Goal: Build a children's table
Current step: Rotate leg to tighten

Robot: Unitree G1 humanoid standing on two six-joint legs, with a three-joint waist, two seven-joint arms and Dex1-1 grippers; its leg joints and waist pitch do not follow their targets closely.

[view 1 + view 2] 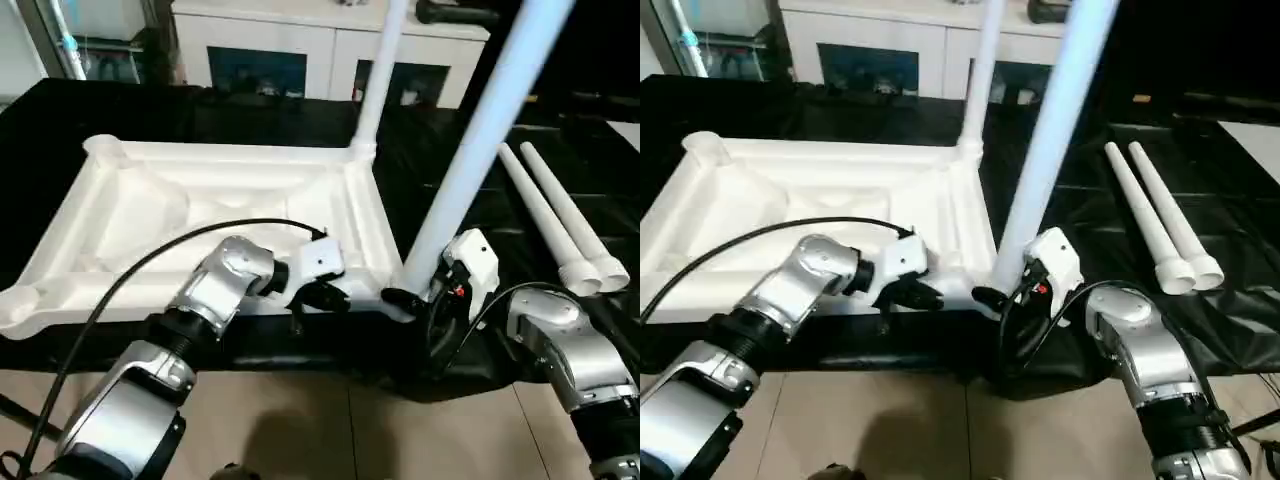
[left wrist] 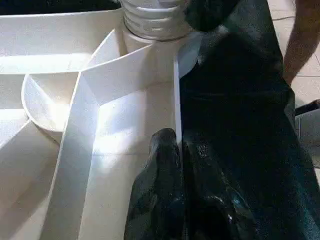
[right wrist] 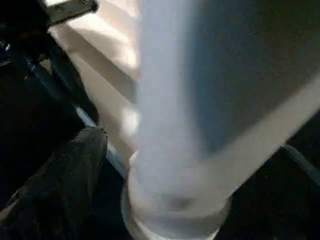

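1. From my head, the tabletop (image 1: 215, 215) lies ribbed side up on the black cloth (image 1: 560, 180), with one leg (image 1: 372, 80) standing in its far corner socket, another leg (image 1: 480, 130) leaning up from the near corner, and two spare legs (image 1: 560, 215) lying to my right.
2. My left wrist view shows my left gripper (image 2: 180, 150) pinched on the tabletop's thin side wall.
3. My right gripper (image 1: 410, 298) stands wide around the near leg's base; one finger (image 3: 65, 170) sits beside it.
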